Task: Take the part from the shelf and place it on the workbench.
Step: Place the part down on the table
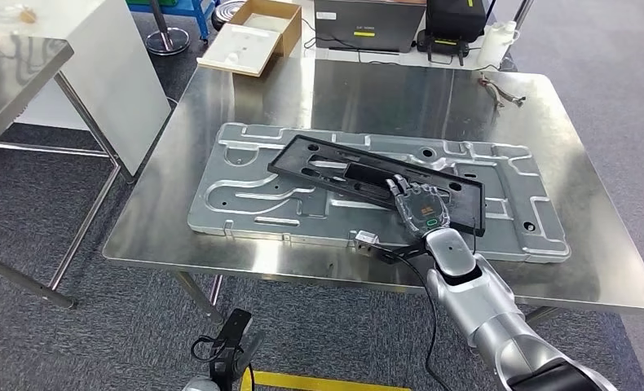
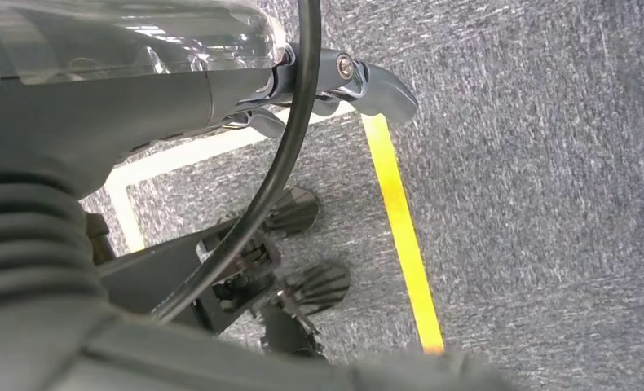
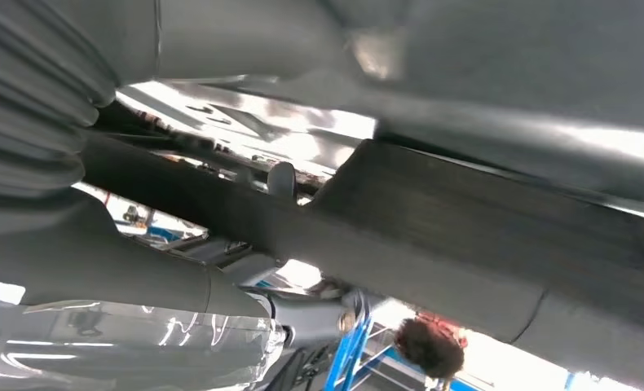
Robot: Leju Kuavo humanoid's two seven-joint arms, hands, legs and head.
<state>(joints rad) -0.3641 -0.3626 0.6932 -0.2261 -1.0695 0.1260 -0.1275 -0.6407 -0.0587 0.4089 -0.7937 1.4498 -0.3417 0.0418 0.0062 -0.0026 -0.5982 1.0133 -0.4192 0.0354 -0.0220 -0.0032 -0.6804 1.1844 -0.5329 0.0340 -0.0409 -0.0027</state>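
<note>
The part is a long black plastic frame point(image 1: 359, 173). It lies slanted on a large silver stamped panel point(image 1: 245, 187) on the steel workbench point(image 1: 547, 114). My right hand point(image 1: 421, 208) rests over the frame's near right edge and is open. In the right wrist view the black frame edge point(image 3: 433, 236) runs between the thick thumb point(image 3: 139, 269) and a fingertip point(image 3: 282, 175). My left hand point(image 2: 221, 90) hangs beside my body over the grey carpet, holding nothing, with its fingers loosely extended.
At the bench's far edge stand a cardboard box with a white insert point(image 1: 253, 37), black equipment point(image 1: 368, 24) and a white bottle point(image 1: 498, 41). Small cable pieces point(image 1: 502, 90) lie at the far right. Another steel table point(image 1: 17, 73) stands to the left. Yellow floor tape point(image 2: 400, 212) crosses the carpet.
</note>
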